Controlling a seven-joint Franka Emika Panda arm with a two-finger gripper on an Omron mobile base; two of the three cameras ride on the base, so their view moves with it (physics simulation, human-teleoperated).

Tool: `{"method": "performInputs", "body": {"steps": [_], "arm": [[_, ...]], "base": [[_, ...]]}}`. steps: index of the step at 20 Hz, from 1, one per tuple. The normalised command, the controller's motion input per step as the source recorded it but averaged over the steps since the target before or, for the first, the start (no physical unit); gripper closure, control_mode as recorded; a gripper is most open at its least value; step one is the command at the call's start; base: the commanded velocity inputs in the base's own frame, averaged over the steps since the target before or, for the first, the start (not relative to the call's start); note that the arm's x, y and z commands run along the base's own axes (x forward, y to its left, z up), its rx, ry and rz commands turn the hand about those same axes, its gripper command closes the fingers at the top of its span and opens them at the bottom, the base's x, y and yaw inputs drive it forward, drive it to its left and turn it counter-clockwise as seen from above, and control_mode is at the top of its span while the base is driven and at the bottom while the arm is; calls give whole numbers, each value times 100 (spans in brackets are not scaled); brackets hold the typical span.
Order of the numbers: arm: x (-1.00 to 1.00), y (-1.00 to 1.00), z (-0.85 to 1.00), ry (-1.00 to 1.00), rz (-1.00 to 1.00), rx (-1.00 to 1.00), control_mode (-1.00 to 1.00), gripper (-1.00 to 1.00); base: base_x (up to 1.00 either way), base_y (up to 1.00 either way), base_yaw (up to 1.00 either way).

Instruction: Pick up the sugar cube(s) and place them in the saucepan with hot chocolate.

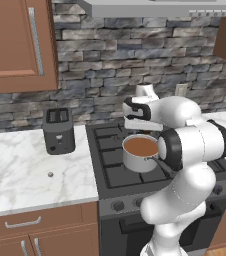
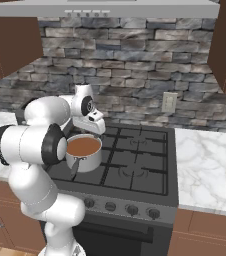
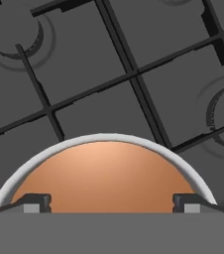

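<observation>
The saucepan with hot chocolate (image 1: 135, 162) (image 2: 87, 162) stands on the front left burner, a shiny steel pan full of brown liquid, its dark handle pointing toward the front. My gripper (image 3: 111, 203) hangs just above the pan's far rim (image 3: 109, 137), open, fingertips (image 3: 34, 202) wide apart with only brown liquid between them. The white hand (image 1: 141, 120) (image 2: 88, 117) shows over the pan in both base views. One tiny pale grey sugar cube (image 1: 50, 174) lies on the marble counter left of the stove, far from the gripper.
A black two-slot toaster (image 1: 58, 131) stands at the back of the left counter (image 1: 20, 170). The black stove (image 1: 110, 175) (image 2: 135, 165) has raised grates around the pan. Wood cabinets and a range hood hang above; a stone wall closes the back.
</observation>
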Motion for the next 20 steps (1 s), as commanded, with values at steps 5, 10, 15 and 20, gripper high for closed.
{"method": "performInputs", "body": {"steps": [5, 10, 15, 20], "arm": [[-35, 26, 5, 0, 0, -2, -100, -100], [-92, 66, 56, -23, 11, -5, -100, -100], [-74, 75, 39, -19, 27, -8, -100, -100], [-46, 80, 24, -2, 39, -2, -100, -100]], "base": [[0, 0, 0], [0, 0, 0], [0, 0, 0], [0, 0, 0]]}}
